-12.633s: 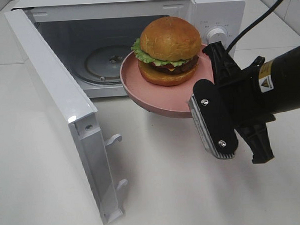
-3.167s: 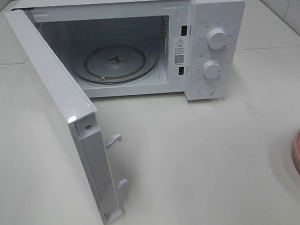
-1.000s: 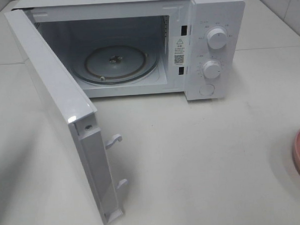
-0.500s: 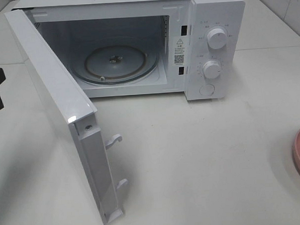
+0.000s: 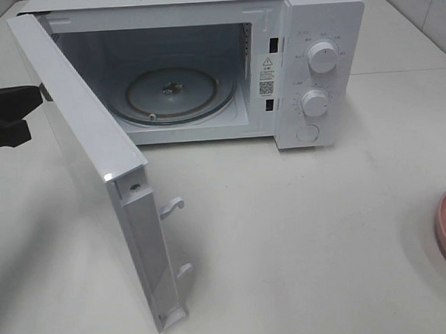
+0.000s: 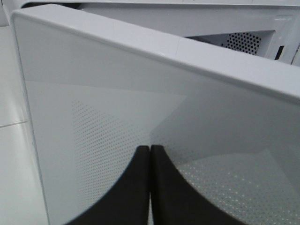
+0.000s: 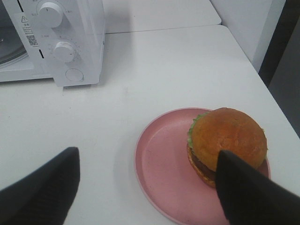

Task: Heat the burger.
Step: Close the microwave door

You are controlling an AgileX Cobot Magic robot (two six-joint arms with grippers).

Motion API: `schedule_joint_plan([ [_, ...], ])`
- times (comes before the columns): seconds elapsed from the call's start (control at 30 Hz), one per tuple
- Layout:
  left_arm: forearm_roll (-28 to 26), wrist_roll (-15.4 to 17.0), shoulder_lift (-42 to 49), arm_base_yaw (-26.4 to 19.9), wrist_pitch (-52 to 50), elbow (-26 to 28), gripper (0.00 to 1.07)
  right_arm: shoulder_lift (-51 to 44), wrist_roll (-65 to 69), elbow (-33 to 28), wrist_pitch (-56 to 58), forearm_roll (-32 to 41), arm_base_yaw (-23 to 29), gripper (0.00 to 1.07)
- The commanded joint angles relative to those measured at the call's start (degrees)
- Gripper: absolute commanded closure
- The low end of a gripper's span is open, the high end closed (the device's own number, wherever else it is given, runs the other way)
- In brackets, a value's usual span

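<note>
Now left gripper (image 6: 149, 187), closed, touches microwave door (image 5: 81, 136); burger (image 7: 227, 140) on pink plate (image 7: 161, 173).

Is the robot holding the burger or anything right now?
No, nothing is held. The right gripper is open above the burger on its pink plate. The left gripper is shut and empty at the microwave door.

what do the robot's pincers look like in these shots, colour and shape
Both are matte black, with no markings or cables visible. The left pincer has two fingers with curved outer edges. It also appears as a black forked shape in the overhead view. The right pincer has two broad, smooth fingers tapering to blunt tips.
</note>
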State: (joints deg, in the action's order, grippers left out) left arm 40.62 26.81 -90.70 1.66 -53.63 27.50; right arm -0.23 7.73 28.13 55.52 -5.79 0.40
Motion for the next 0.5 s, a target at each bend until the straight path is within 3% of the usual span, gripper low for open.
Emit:
schedule_joint_plan([
  [0.03,-0.5,0.1,-2.1,3.4,-1.0,1.9,1.07,-1.5,-0.4,-0.1,-0.4,0.2,-0.2,0.31],
  [0.5,-5.5,-1.4,-4.8,10.0,3.4,5.0,1.07,-1.5,-0.4,-0.1,-0.4,0.2,-0.2,0.31],
])
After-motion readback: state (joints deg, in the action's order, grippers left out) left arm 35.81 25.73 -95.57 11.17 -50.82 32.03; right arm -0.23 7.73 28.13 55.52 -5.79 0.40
